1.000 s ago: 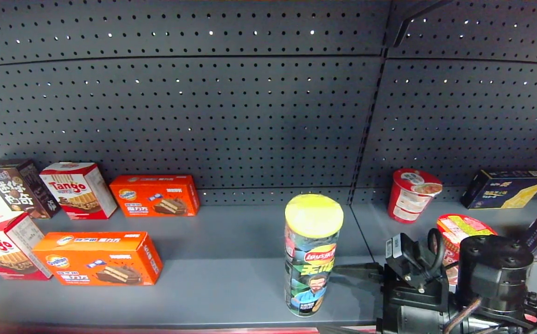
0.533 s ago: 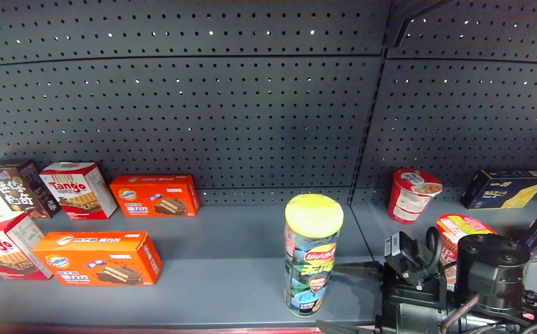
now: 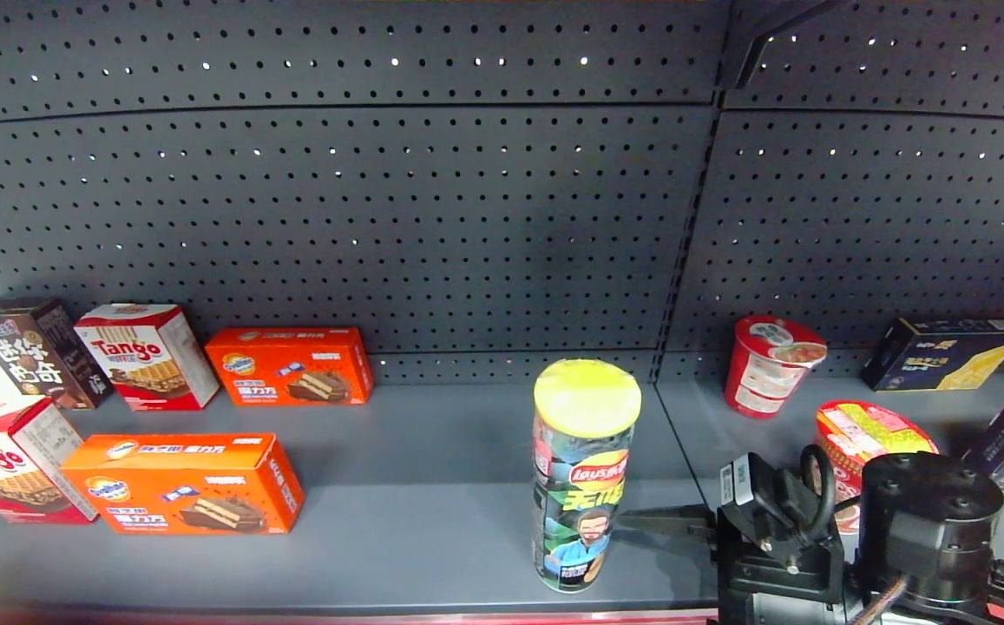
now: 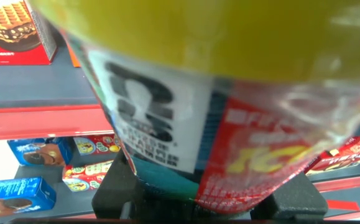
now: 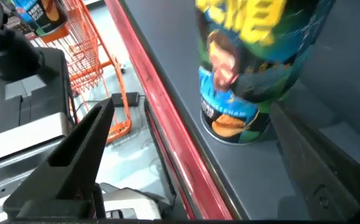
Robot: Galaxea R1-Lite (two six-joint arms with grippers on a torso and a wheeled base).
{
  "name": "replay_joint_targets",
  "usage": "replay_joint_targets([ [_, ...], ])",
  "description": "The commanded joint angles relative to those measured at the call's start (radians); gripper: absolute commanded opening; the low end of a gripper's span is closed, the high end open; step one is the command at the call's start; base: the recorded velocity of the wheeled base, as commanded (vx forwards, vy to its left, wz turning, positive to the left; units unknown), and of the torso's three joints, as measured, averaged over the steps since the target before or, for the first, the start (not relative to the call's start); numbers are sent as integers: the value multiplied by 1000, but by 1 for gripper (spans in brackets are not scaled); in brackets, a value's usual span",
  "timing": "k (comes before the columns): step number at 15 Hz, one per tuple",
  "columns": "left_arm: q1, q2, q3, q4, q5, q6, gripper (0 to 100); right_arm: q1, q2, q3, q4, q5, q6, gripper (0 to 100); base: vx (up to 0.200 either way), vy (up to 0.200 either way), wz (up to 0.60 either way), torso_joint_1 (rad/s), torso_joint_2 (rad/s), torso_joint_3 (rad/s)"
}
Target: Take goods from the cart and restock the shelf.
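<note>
Can [image 3: 586, 486]: glossy cylinder, yellow lid, upright.
Right gripper [image 5: 192, 112]: you see it wide, level, at can base.
Left gripper [image 4: 203, 196]: clamps second can [image 4: 167, 118].

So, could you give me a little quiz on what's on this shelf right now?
1. True or false: the chip can on the shelf lies on its side.
2. Its lid is: A red, B yellow, C blue.
3. What do the left fingers grip?
Key: 1 false; 2 B; 3 a second yellow-lidded can.
</note>
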Motion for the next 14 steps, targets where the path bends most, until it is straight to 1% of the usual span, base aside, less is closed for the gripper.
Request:
replay_joint_targets([
  [1, 0, 0, 0, 0, 0, 0, 0, -6, -9, 7, 0, -1, -2, 100, 0, 0, 0, 0, 0, 0],
  [2, 0, 0, 0, 0, 2, 0, 0, -53, -52, 24, 7, 0, -17, 100, 0, 0, 0, 0, 0, 0],
  [4, 0, 0, 0, 0, -1, 0, 0, -111, -52, 25, 10, 7, -21, 100, 0, 0, 0, 0, 0, 0],
  [5, 0, 0, 0, 0, -1, -2, 0, -124, -40, 14, 10, 8, -21, 100, 0, 0, 0, 0, 0, 0],
  [8, 0, 0, 0, 0, -1, -5, 0, -127, 23, -41, 9, 8, -21, 100, 0, 0, 0, 0, 0, 0],
  [9, 0, 0, 0, 0, -1, -5, 0, -117, 58, -85, 9, 8, -21, 100, 0, 0, 0, 0, 0, 0],
  [11, 0, 0, 0, 0, -1, -5, 0, -108, 100, -133, 9, 8, -21, 100, 0, 0, 0, 0, 0, 0],
  [14, 0, 0, 0, 0, 0, -5, 0, -67, 97, -127, 6, 7, -21, 100, 0, 0, 0, 0, 0, 0],
])
